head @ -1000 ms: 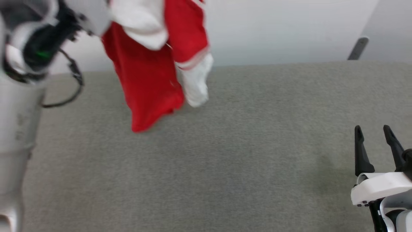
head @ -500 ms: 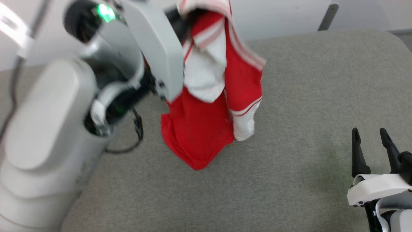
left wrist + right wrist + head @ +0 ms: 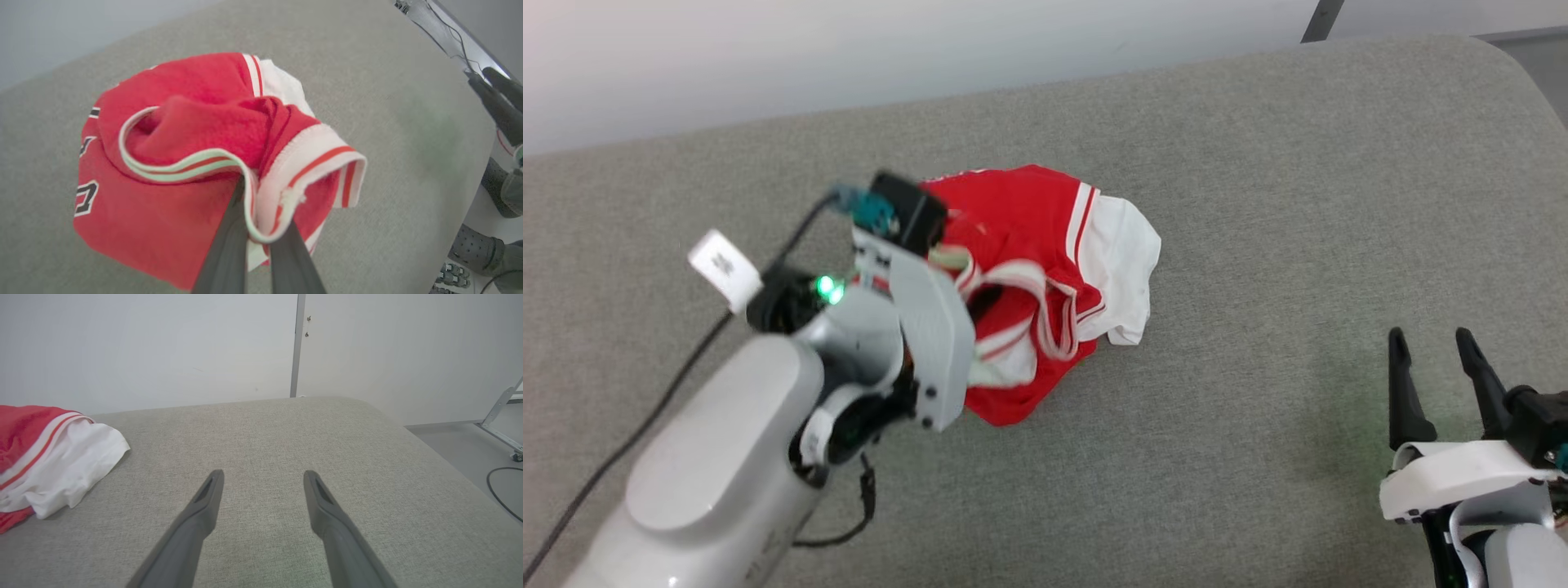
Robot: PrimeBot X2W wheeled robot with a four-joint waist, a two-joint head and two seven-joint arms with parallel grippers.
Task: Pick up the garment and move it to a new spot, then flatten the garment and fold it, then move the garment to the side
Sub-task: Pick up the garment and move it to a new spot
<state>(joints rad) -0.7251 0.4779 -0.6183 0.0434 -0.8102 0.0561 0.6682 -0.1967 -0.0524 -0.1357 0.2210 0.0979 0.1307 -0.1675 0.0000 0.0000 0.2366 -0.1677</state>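
**Left gripper clamps jersey trim as garment sits heaped on bench**

The garment [image 3: 1029, 237] rests in a crumpled red-and-white heap on the grey bench [image 3: 1258, 204], left of the middle and nearer the far edge than the near one. The left gripper [image 3: 256, 239] is closed on a fold of its striped trim, the two dark fingers pressed together with the cloth pinched between them and draped over their tips. A white sleeve spills from the heap's right side, and in the left wrist view parts of black-and-white lettering show on the red chest. The right gripper [image 3: 1429, 336] hangs over the bench near its right edge, well apart from the garment, with its fingers spread and nothing between them.
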